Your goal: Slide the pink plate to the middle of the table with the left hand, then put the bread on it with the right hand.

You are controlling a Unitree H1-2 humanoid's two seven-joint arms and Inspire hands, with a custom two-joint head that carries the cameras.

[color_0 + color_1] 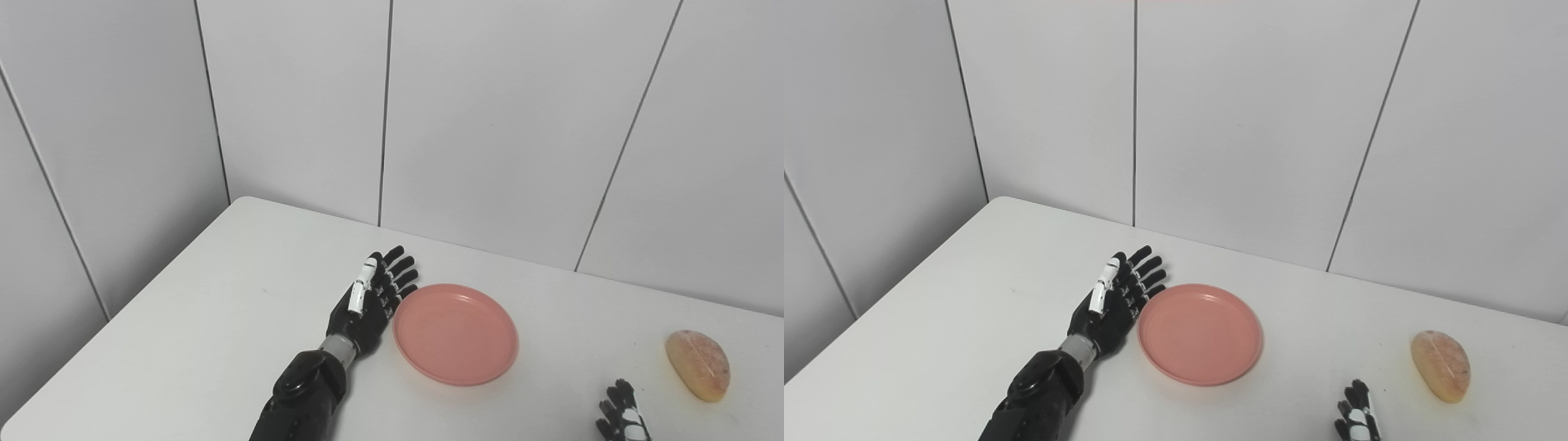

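The left hand (367, 303) was laid open, edge against the plate (456, 334); sliding was judged underway. The right hand (1356, 419), grip indiscernible, was needed for the bread (1442, 365).

Count of items in view: one table (184, 318), white. One plate (456, 334), pink, lying on it. One bread (698, 365), a single loaf, also on it. Two hands: the left hand (367, 303), fully in view with fingers spread, and the right hand (621, 416), only partly in view at the bottom edge. Wall panels behind: four or five; exact number uncertain.
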